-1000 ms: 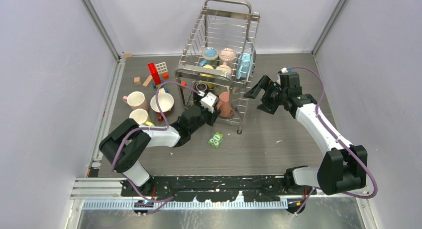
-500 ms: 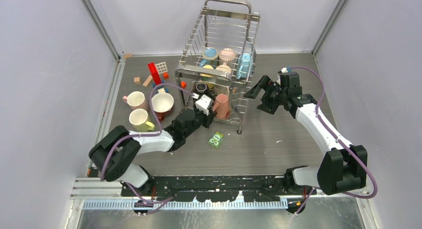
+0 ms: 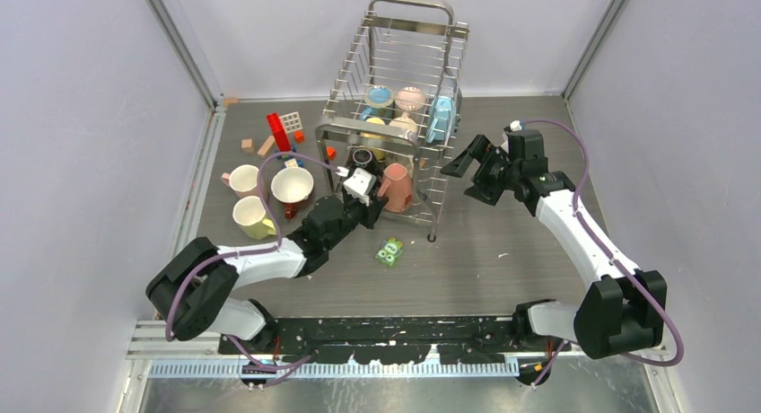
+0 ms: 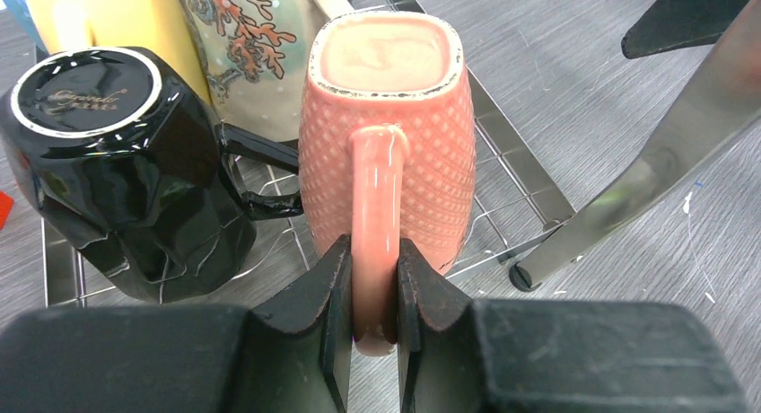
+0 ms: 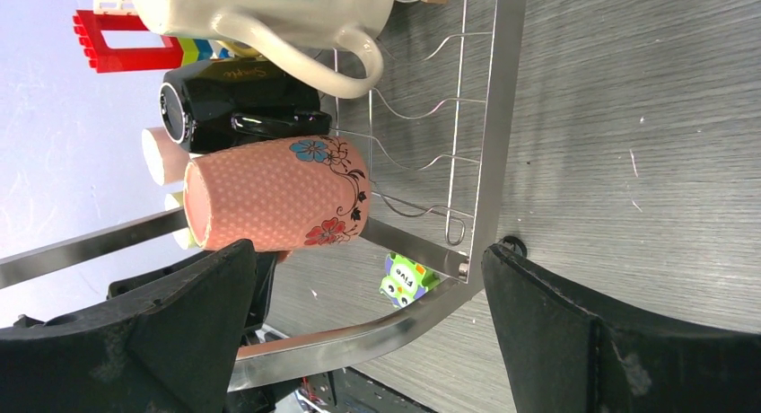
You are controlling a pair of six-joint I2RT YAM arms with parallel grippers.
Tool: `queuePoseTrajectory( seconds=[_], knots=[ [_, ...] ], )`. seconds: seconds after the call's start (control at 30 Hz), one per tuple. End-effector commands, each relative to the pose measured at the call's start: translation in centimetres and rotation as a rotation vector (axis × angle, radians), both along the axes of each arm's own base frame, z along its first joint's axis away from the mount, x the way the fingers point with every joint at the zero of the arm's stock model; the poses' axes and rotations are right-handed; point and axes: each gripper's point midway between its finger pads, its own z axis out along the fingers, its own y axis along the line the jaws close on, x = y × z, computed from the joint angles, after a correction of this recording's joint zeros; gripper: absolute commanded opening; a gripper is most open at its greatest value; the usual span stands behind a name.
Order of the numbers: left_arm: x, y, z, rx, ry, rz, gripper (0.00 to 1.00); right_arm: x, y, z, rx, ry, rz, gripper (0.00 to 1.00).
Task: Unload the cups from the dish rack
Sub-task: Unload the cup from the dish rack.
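Just short of the dish rack [image 3: 411, 0], a small green packet [image 3: 389, 250] lies on the table [image 3: 502, 251], its print too small to read. Past it the left gripper [image 4: 372, 287] is clenched on the handle of the salmon mug [image 4: 386, 117]. That mug is held upside down just above the rack's lower tier, long axis upright, square base facing up, handle toward the arm. Its dotted wall carries a flower decal but no lettering. Just left of it the black mug [image 4: 117, 162], also inverted, bears gold script on its base, too fine to read, and its handle reaches right up to the salmon wall. Behind both stand a cream mug [image 4: 260, 36] with a coral pattern and a yellow mug [image 4: 108, 13]. Right of the salmon mug come the rack's edge rail and foot, then bare table. There the right gripper [image 5: 368, 250] hangs spread wide, holding nothing.
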Motion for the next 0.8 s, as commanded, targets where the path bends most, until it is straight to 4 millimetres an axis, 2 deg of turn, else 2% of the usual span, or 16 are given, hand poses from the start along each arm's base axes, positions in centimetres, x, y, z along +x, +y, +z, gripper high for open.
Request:
queuePoseTrajectory(
  seconds=[0.0, 0.37, 0.63, 0.77],
  knots=[
    [0.2, 0.3, 6.0, -0.161, -0.121, 0.029, 0.0, 0.0, -0.4, 2.6, 0.0, -0.089, -0.008, 1.0],
    [-1.5, 2.0, 6.2, -0.194, -0.042, 0.051, 0.0, -2.3, -1.0, 2.6, 0.005, -0.093, -0.037, 1.0],
    [-3.4, 3.5, 5.5, -0.226, 0.066, 0.076, 0.0, -5.3, -1.4, 2.5, 0.034, -0.091, -0.069, 1.0],
    [-5.1, 4.1, 4.9, -0.265, 0.144, 0.085, 0.0, -7.5, -1.2, 2.4, 0.044, -0.093, -0.085, 1.0]
  ],
)
